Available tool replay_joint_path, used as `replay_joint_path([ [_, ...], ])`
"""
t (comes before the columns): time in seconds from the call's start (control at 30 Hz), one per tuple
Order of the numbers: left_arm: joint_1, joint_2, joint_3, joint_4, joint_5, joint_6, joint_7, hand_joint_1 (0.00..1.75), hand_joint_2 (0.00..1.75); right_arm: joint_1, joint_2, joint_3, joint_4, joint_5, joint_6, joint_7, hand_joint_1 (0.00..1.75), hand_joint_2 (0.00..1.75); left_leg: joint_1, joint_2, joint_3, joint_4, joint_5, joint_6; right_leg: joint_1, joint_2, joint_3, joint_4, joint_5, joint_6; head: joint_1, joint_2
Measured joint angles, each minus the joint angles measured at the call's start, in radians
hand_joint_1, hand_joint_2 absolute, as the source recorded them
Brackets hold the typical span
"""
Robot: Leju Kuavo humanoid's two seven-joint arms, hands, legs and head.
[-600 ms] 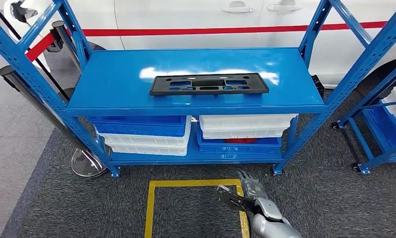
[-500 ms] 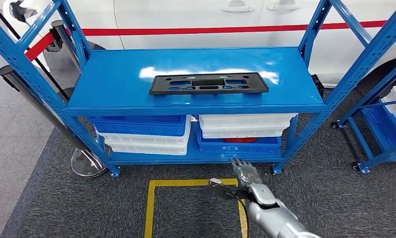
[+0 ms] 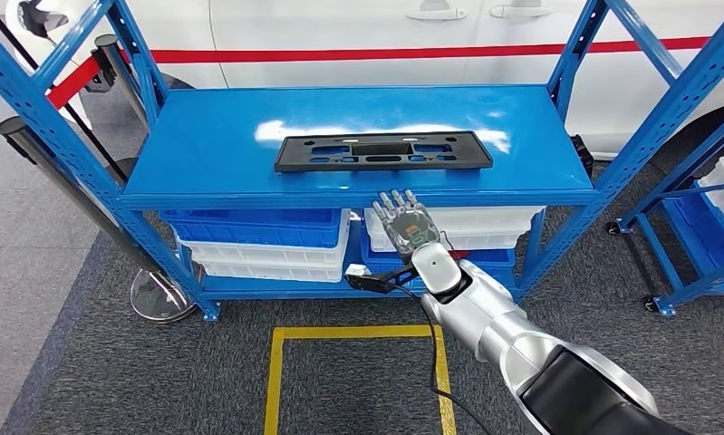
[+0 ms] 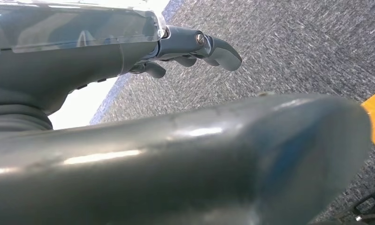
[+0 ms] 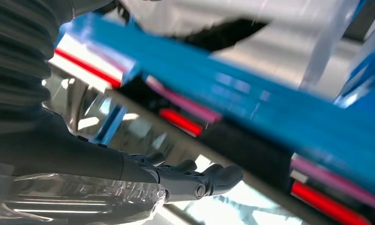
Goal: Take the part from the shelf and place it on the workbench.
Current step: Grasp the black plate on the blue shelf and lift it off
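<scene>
The black part [image 3: 383,151] lies flat on the top of the blue shelf [image 3: 204,172]. The right hand [image 3: 409,227], empty with fingers spread, sits below the shelf's front edge, before the white and blue bins [image 3: 258,243]. The left hand [image 4: 195,49], fingers open and holding nothing, hangs over grey carpet [image 3: 113,372]. A white car [image 3: 340,36] stands behind.

The shelf [image 3: 213,172] is bright blue throughout, posts and decks alike, and the part [image 3: 383,151] lying on it is matte black. Below sit stacked bins [image 3: 267,240] in blue and white. The car [image 3: 358,36] behind is white with a red barrier belt in front of it. The carpet [image 3: 113,381] is speckled dark grey, marked with a yellow tape square [image 3: 276,381]. The right hand [image 3: 408,227] is grey on a silver arm.
</scene>
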Motion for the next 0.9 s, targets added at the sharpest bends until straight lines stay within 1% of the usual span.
replay_joint_path([
  [0.17,0.001,0.001,0.0,0.0,0.0,0.008,-0.001,0.0,0.0,-0.043,-0.002,-0.001,-0.005,0.034,-0.021,0.038,0.0,1.75,0.0,0.0,0.0,0.0,0.0,0.0,0.0,0.0,-0.001,0.0,0.001,0.001,0.0,0.0],
  [0.37,0.001,0.002,0.0,0.0,0.0,0.006,-0.006,0.0,0.0,-0.052,-0.018,-0.015,-0.003,0.06,-0.018,0.062,0.0,1.75,0.0,0.0,-0.001,0.001,0.001,0.001,0.0,0.0,-0.001,0.0,0.001,0.002,0.0,0.0],
  [0.67,0.0,0.004,0.0,0.0,0.004,-0.017,-0.012,0.0,0.0,-0.042,-0.033,-0.05,0.007,0.063,-0.018,0.083,0.0,1.75,0.0,0.0,-0.002,0.001,0.001,0.001,0.0,0.0,-0.002,0.0,0.002,0.003,0.0,0.0],
  [0.8,0.0,0.004,0.003,0.0,0.012,-0.022,-0.013,0.0,0.0,-0.009,-0.046,-0.082,0.008,0.072,-0.006,0.086,0.0,1.75,0.0,0.0,-0.002,0.001,0.001,0.001,0.0,0.0,-0.003,0.0,0.002,0.003,0.0,0.0],
  [0.9,-0.001,0.004,0.003,0.0,0.014,-0.024,-0.013,0.0,0.0,0.006,-0.052,-0.096,0.008,0.073,-0.017,0.09,0.0,1.75,0.0,0.0,-0.003,0.001,0.001,0.001,0.0,0.0,-0.003,0.0,0.002,0.003,0.0,0.0],
])
